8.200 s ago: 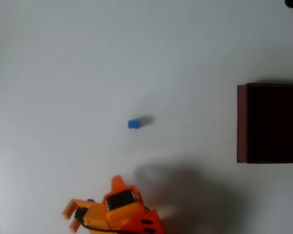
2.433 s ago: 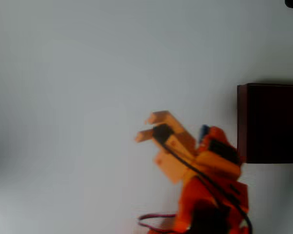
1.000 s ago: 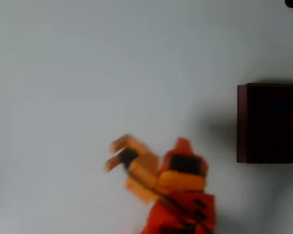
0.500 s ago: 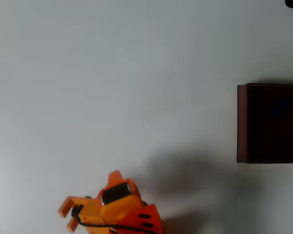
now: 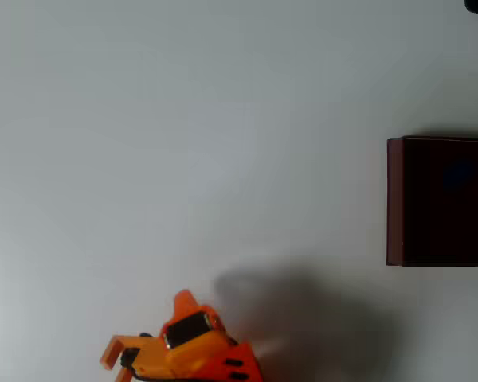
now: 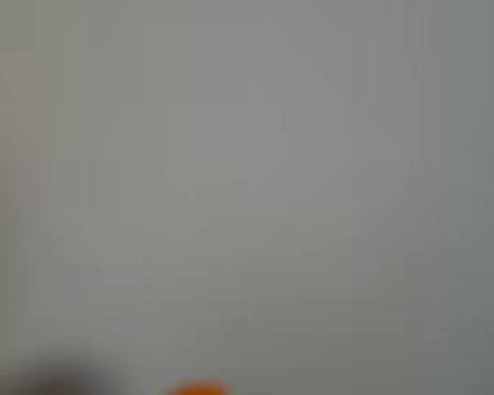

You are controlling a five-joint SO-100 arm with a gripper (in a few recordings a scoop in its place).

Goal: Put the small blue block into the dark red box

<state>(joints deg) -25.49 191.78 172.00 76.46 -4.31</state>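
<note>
The orange two-finger gripper (image 5: 111,360) sits at the overhead view's bottom edge, fingers parted and empty. Well apart, up and right, a faint small blue block (image 5: 460,173) lies inside the dark red box (image 5: 394,199).

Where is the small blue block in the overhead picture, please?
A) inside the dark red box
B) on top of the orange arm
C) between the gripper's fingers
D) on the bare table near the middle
A: a faint blue patch, the small blue block, shows against the near-black inside of the dark red box, while the gripper sits apart at the bottom left holding nothing visible.
</note>
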